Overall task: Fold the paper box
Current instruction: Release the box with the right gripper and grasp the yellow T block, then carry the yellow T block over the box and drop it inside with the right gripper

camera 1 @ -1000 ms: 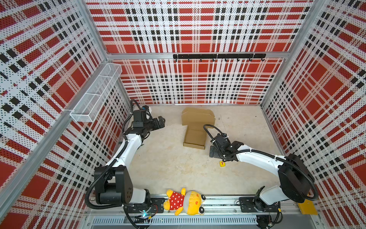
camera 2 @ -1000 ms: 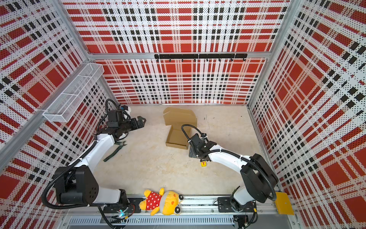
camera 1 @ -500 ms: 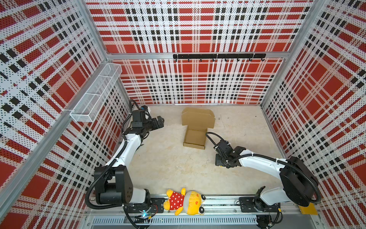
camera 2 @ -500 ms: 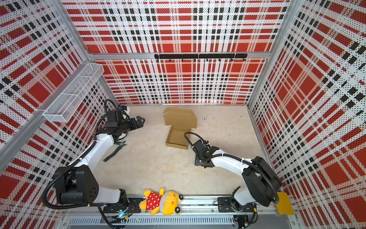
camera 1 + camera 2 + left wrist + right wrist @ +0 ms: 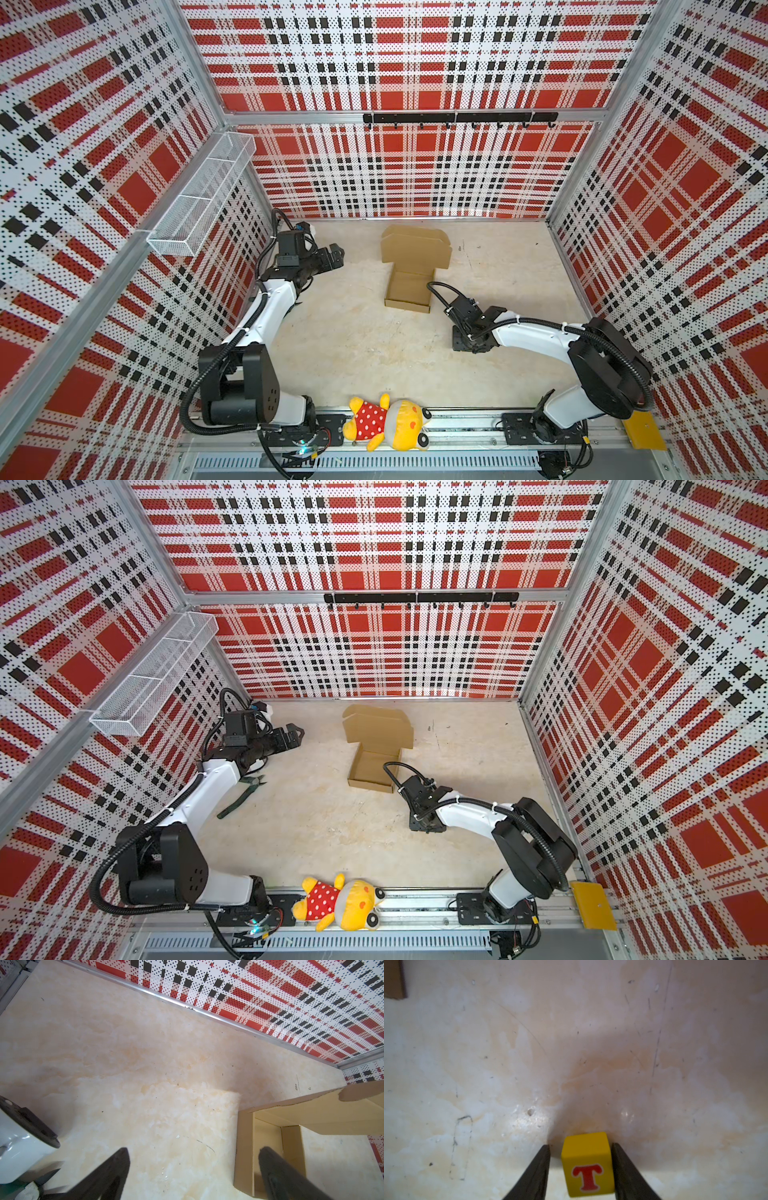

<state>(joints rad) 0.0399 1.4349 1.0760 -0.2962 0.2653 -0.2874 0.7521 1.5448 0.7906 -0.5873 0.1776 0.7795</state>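
The paper box (image 5: pixel 409 286), plain brown cardboard, lies on the floor at the back middle in both top views, its tray (image 5: pixel 374 766) open upward and its lid flap (image 5: pixel 415 249) standing behind. My left gripper (image 5: pixel 334 257) hovers open to the left of it, empty; in the left wrist view the gripper (image 5: pixel 193 1150) faces the box's side wall (image 5: pixel 245 1147). My right gripper (image 5: pixel 467 345) points down at the floor in front and to the right of the box. In the right wrist view it (image 5: pixel 581 1146) straddles a yellow cube (image 5: pixel 588 1164) with a red T, one finger touching, the other a small gap away.
A yellow plush toy (image 5: pixel 386 422) lies on the front rail. Green-handled pliers (image 5: pixel 243 796) lie by the left arm. A wire basket (image 5: pixel 203 199) hangs on the left wall, a hook rail (image 5: pixel 459 118) on the back wall. A yellow plate (image 5: pixel 644 432) sits front right.
My right gripper has moved away from the box toward the front, come down over the yellow cube and narrowed its jaws around it. The left arm has stayed put.
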